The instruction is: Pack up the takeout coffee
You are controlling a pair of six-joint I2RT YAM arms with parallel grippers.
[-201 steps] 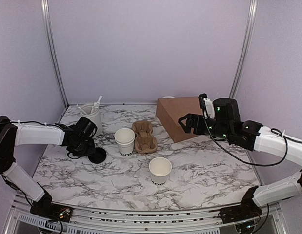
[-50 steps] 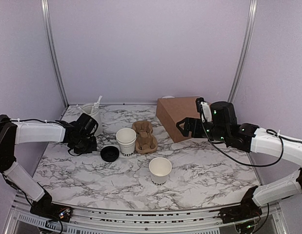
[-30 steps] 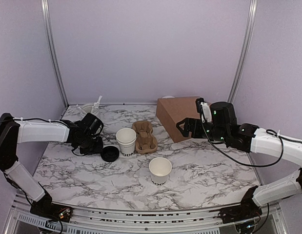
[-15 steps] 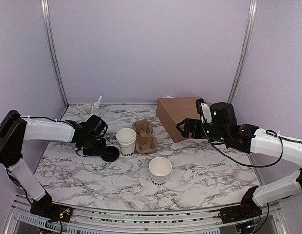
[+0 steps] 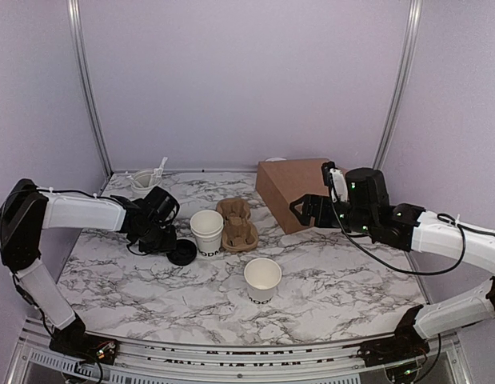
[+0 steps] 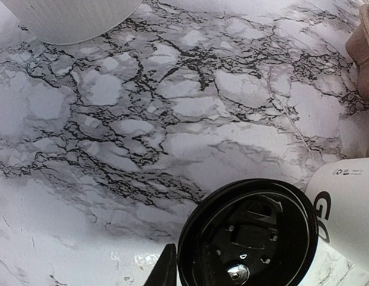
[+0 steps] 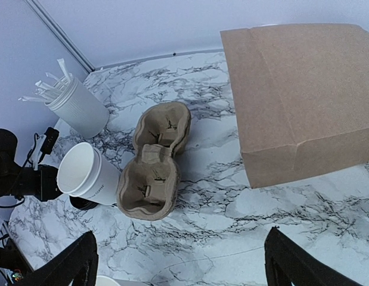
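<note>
Left end effector [image 5: 167, 241] sits part open at black lid [image 6: 248, 232]; right end effector [image 7: 178, 266] gapes empty.

The top camera sits high above the near edge of the marble table [image 5: 351, 280]. It looks forward and down from far enough back to take in the whole surface up to the back wall [image 5: 247, 80]. The left wrist camera is right over the tabletop, staring down at a black lid [image 6: 250, 235] that fills its lower frame, with a white cup [image 6: 345, 208] at the right edge. The right wrist camera stands farther off on the right side, looking down and leftward past a paper bag [image 7: 297, 95] and cup carrier [image 7: 154, 161]. All three views share that cup.
</note>
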